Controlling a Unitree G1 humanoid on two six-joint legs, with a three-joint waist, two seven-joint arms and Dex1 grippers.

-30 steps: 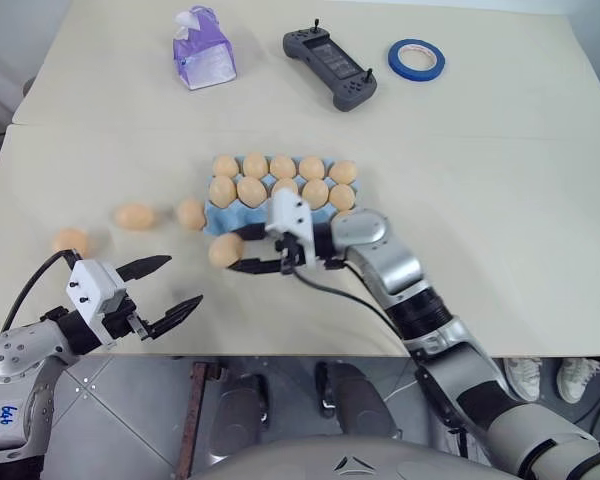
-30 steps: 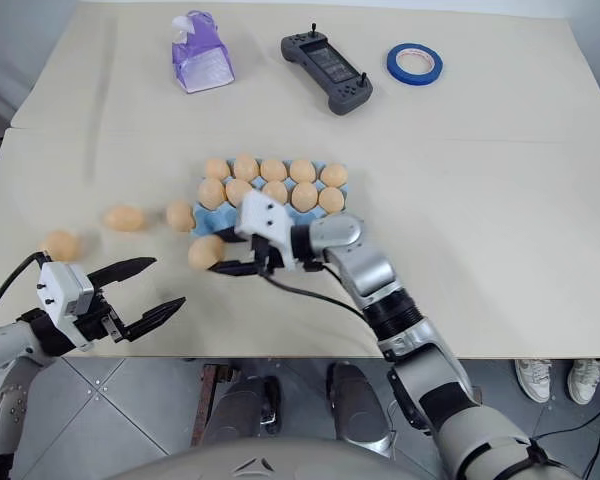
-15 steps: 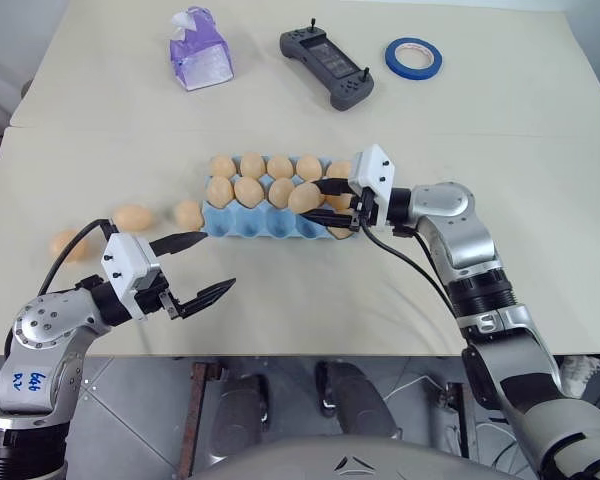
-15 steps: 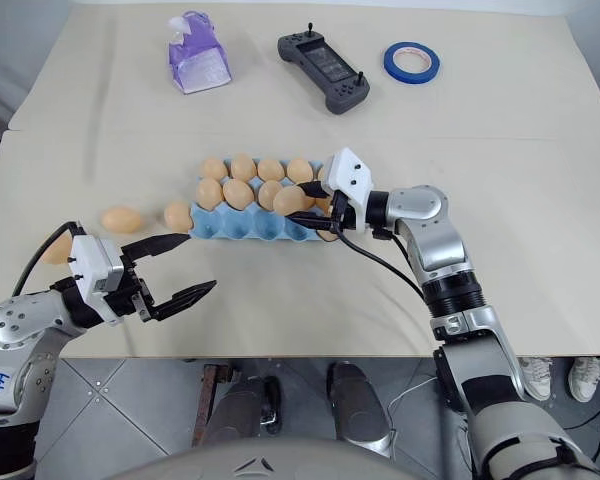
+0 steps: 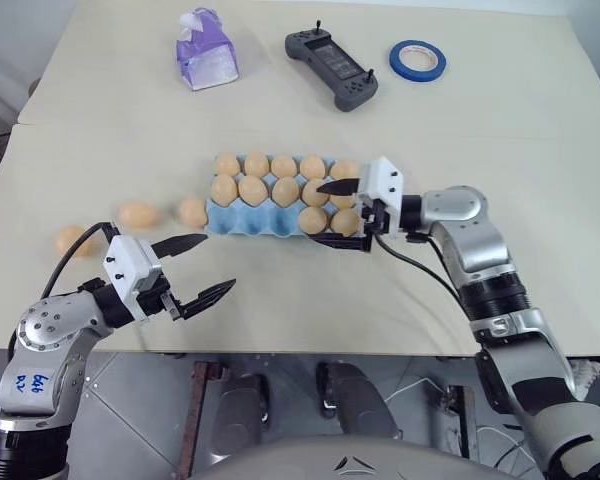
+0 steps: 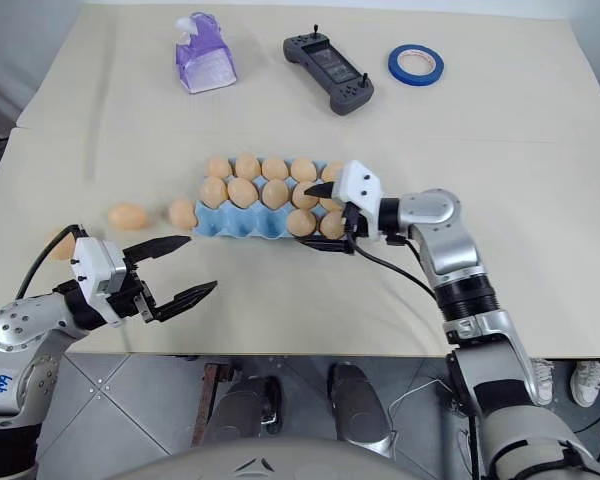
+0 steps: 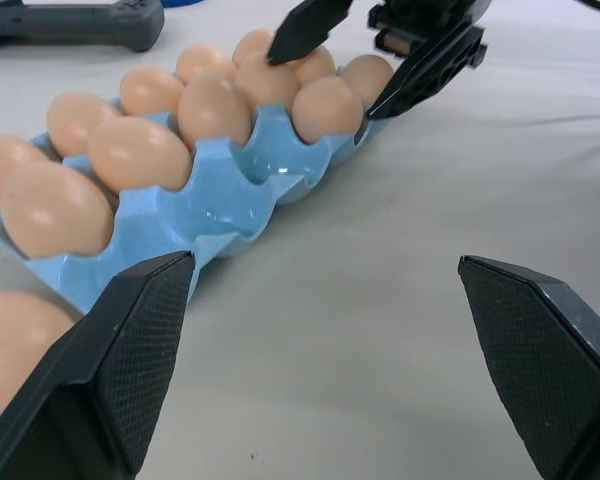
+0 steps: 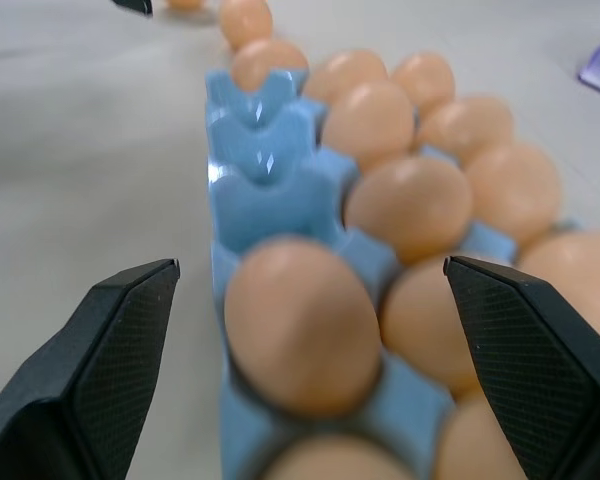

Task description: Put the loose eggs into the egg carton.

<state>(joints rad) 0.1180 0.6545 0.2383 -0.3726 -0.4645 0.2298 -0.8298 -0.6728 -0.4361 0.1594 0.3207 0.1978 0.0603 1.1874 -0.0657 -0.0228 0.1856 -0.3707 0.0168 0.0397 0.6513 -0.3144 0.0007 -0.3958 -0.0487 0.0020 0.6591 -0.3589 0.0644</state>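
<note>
I'm seeing right gripper [image 5: 342, 213] spread wide, holding nothing, at the egg carton [image 5: 242, 223]; left gripper [image 5: 202, 268] also gaping. Three loose eggs [image 5: 138, 214] are sitting left of it: smooth, fragile, so they need pinching gently across the middle

The right gripper [image 5: 344, 214], which a second ago pinched an egg near the carton's left end, has swung to the right end of the egg carton [image 5: 242, 224] and spread its fingers, leaving that egg [image 5: 313, 220] seated in the near row. The left gripper [image 5: 199, 268] has edged rightward.
</note>
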